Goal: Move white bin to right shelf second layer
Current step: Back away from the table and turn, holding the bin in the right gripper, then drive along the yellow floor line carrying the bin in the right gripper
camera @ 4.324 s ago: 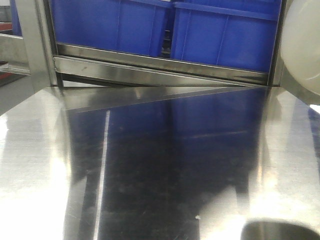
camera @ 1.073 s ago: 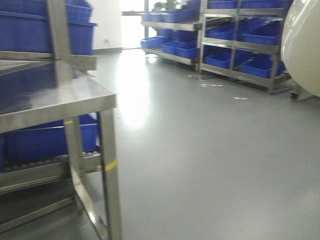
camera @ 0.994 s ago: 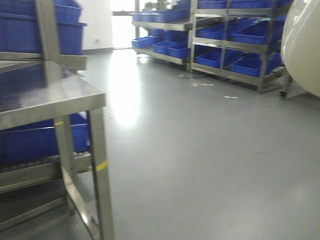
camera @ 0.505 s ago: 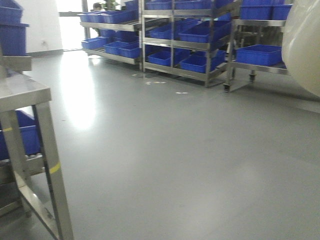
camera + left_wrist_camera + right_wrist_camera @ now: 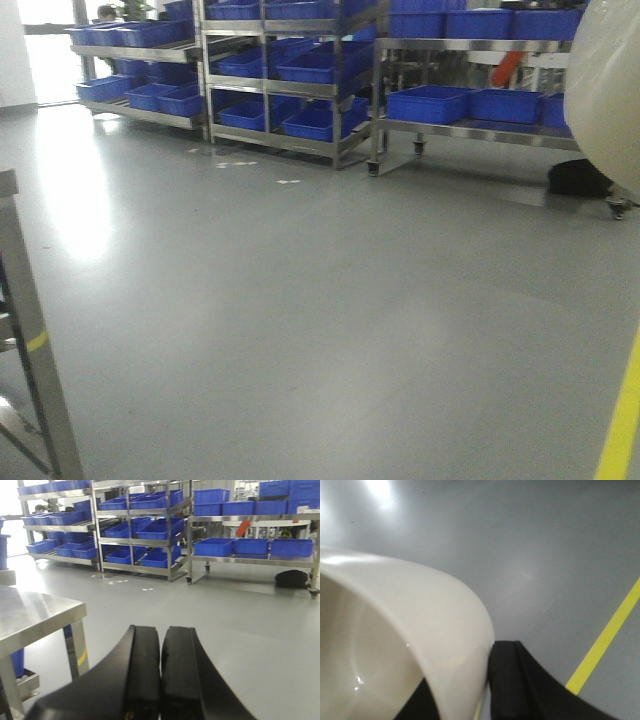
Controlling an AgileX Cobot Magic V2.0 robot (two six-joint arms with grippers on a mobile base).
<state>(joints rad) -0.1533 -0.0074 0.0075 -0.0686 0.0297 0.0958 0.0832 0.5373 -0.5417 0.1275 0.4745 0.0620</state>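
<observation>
The white bin (image 5: 612, 90) fills the right edge of the front view as a cream curved wall, held off the floor. In the right wrist view its rim and inside (image 5: 395, 630) take up the left half. My right gripper (image 5: 470, 700) is shut on the bin's wall, with one black finger (image 5: 512, 680) outside and the other inside. My left gripper (image 5: 161, 635) is shut with nothing in it, its pads touching, held over the grey floor. I cannot make out the right shelf second layer among the far racks.
Steel racks (image 5: 300, 95) with blue crates (image 5: 430, 103) line the far side. A steel table (image 5: 35, 615) stands at my left, its leg (image 5: 40, 400) marked with yellow tape. A yellow line (image 5: 620, 420) crosses the grey floor at right. A black bag (image 5: 578, 178) lies under the rack.
The view has swung to the right: the steel table slid off to the left edge and the far racks moved left. The white bin stays in the right gripper.
</observation>
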